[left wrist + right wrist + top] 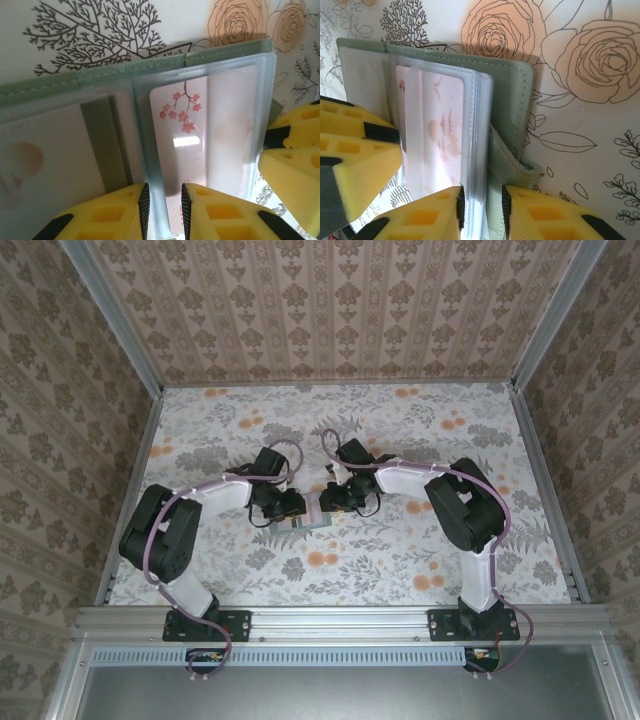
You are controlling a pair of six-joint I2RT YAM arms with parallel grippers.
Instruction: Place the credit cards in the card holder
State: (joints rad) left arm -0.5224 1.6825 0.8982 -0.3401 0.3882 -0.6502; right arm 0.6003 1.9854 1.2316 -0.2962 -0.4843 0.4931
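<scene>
Left gripper (165, 207) sits at 6 o'clock in its wrist view, pads nearly closed on a clear sleeve page (161, 172) of the open card holder (150, 67). Credit card (180, 150), white with pink blossoms, lies in that sleeve dead ahead at 12 o'clock. Its long axis runs 12–6, with the near end between the pads.

Right gripper (482, 207) is part open at the sleeve stack's edge on the opposite side, green cover (512, 100) at its 1 o'clock.

Top view: holder is mid-table (420, 570), left gripper at its 10, right at its 2.

Judgement: any seating push goes along the card's long axis, and the left arm is better aligned. Can't tell if the card is fully home.
</scene>
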